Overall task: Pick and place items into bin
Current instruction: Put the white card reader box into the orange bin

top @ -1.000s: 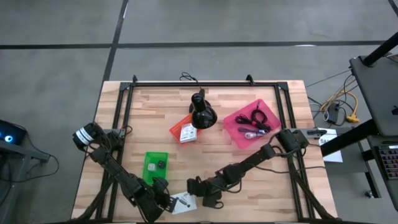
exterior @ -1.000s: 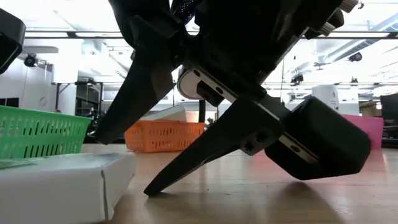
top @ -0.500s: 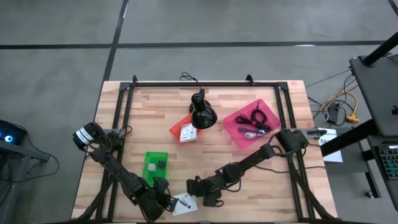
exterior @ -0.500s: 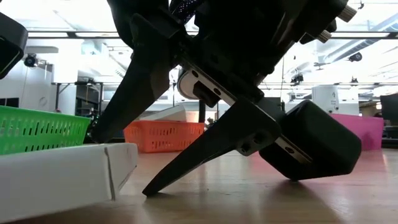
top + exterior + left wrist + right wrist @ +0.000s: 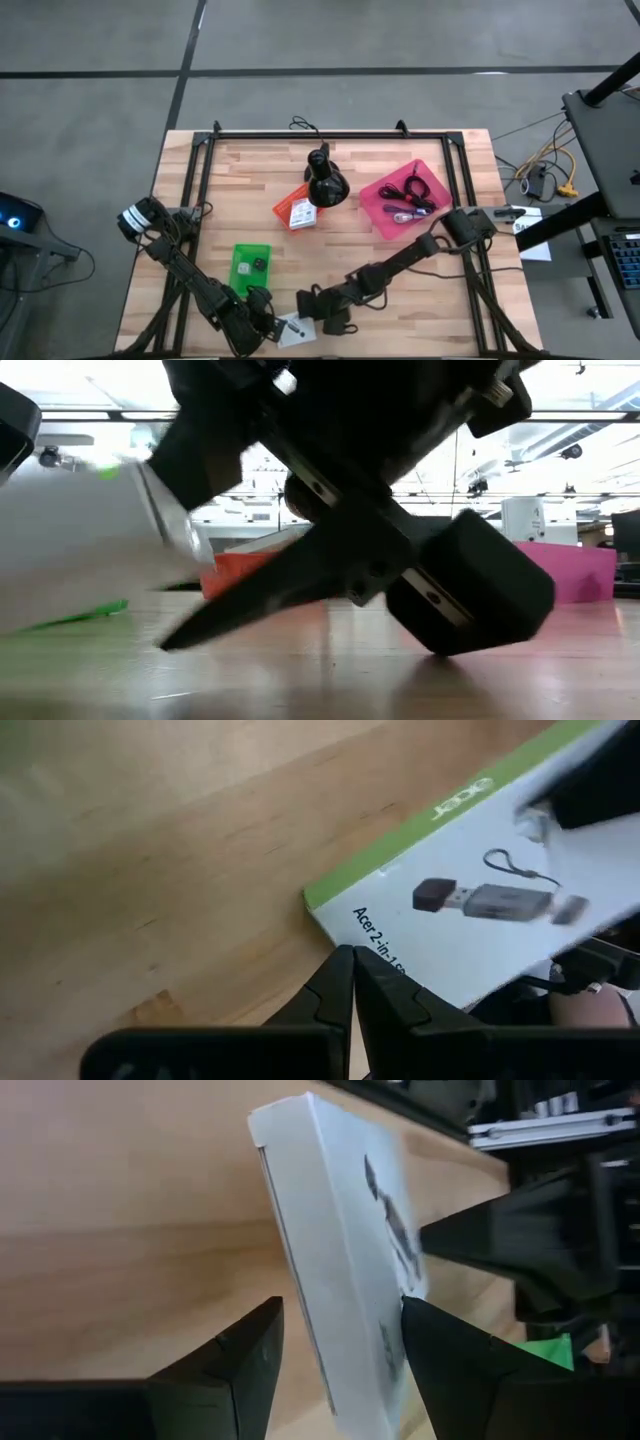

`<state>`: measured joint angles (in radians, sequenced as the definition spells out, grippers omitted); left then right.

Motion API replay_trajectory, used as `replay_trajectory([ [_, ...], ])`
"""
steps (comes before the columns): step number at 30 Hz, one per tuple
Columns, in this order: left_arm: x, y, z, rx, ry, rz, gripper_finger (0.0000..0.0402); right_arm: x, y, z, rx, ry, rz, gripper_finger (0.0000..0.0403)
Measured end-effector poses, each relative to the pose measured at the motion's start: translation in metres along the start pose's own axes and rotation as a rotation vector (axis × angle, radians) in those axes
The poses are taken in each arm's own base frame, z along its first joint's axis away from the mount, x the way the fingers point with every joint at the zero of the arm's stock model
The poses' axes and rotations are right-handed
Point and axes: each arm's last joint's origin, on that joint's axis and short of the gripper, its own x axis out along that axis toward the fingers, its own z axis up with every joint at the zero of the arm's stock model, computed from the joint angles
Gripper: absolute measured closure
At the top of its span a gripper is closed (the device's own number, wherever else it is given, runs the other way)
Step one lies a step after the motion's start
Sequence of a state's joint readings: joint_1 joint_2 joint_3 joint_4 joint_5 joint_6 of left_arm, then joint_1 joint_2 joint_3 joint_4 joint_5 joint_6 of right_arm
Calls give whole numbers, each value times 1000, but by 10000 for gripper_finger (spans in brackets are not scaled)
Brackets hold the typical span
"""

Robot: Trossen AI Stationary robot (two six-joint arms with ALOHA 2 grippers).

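Note:
A flat white box with a green edge, "acer" print and a picture of a USB stick is at the table's near edge, tipped up off the wood. My left gripper is shut, its tips at the box. My right gripper is open, one finger on either side of the tipped box; whether it touches, I cannot tell. Black cables lie in the pink tray, white cards in the orange tray, and a tiny dark cube in the green bin. My left gripper meets the box with its shut fingertips against the printed face near one long edge, coming steeply down from the table's left. The box leans tilted up on edge; which edge is on the table is hidden by the grippers.
The black cone-shaped stand is at the table's middle far side, between the orange and pink trays. A black frame rail runs along the far edge. Bare wood lies between the green bin and my right arm.
The white box has gone from lying flat on the table to tipped up, its raised end climbing steadily in the low view. My right gripper has shifted a little toward the table's left, its fingers now around the box.

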<state>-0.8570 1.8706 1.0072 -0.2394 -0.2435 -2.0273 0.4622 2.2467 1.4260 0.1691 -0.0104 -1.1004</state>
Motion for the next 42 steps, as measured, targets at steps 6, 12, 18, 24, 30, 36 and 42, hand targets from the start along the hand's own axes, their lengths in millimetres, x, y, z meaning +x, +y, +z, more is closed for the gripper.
replay_trajectory([
  [6,0,0,0,0,3,0,401,-1,-13,7,54,-22,-47,228],
  [12,0,1,0,29,-3,4,401,-1,-13,7,54,-9,-43,290],
  [18,-1,0,0,30,-7,-1,401,-3,-16,7,51,0,-63,373],
  [24,-8,-3,0,60,0,-24,401,-4,-16,4,51,127,-108,373],
  [30,-22,-7,6,134,-70,-66,401,-13,-16,6,82,248,-109,373],
  [36,-43,-20,8,181,-109,-184,401,-25,-17,13,143,304,-96,373],
  [42,-64,-33,5,284,-60,-276,401,-33,-19,16,179,335,-92,373],
])
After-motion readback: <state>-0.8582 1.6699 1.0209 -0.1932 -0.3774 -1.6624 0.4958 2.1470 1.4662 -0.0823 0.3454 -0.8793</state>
